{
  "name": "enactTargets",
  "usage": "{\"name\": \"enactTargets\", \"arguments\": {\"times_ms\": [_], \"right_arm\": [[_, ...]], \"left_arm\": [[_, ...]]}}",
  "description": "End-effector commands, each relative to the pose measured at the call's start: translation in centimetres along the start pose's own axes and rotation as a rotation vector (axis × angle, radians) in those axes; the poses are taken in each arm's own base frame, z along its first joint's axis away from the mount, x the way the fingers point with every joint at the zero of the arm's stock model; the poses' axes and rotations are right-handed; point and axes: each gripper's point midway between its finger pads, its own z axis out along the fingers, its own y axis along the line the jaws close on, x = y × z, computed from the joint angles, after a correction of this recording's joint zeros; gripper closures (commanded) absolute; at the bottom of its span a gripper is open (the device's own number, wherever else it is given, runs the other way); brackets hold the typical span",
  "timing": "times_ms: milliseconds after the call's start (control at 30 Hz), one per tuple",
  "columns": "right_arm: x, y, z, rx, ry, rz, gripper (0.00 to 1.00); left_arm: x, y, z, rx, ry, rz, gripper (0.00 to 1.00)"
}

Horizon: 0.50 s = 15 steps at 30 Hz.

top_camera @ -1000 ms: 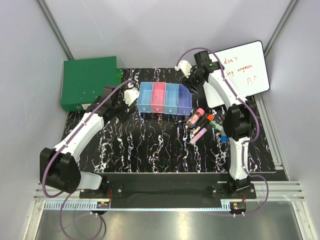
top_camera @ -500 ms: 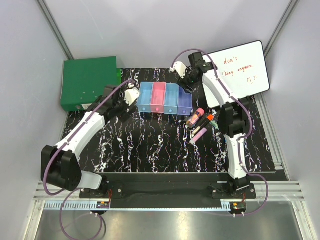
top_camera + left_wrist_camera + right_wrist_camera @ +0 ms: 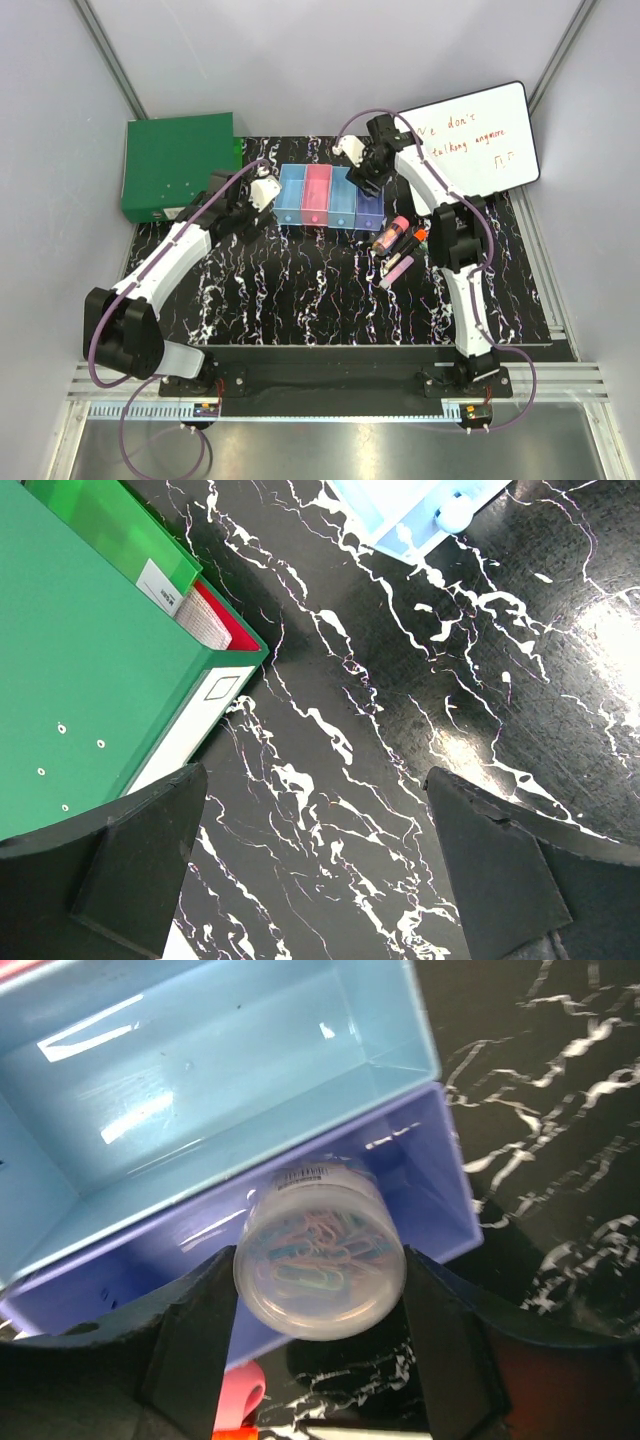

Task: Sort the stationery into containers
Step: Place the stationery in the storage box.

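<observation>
The right pincer is clamped on a round clear tub of what look like coloured paper clips, held over the purple bin beside the light blue bin; the tub's flat round face turns to the wrist camera, its axis along the fingers; the left pincer stands wide apart over the tabletop near the green box; the pink-capped tube and pink marker lie slantwise, long axes near-left to far-right.

bright even light, glare patch on the black tabletop
</observation>
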Motion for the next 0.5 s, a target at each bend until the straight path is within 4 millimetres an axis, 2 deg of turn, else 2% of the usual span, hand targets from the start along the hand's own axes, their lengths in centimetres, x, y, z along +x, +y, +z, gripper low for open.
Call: {"name": "enactTargets", "arguments": {"times_ms": [0, 167, 267, 467], "right_arm": [[-0.7, -0.1, 0.6, 0.013, -0.009, -0.021, 0.25], [-1.8, -0.6, -0.9, 0.044, -0.038, -0.005, 0.15], [-3.0, -1.3, -2.8, 0.079, -0.074, 0.01, 0.14], [-5.6, -2.5, -9.2, 0.177, -0.167, 0.042, 0.13]], "left_arm": [[-1.5, 0.9, 0.0, -0.03, -0.053, 0.015, 0.01], [-1.2, 0.7, -0.1, -0.03, -0.053, 0.018, 0.01], [-1.3, 0.6, 0.0, -0.027, -0.057, 0.009, 0.01], [-1.6, 0.7, -0.3, -0.029, -0.07, 0.004, 0.01]]}}
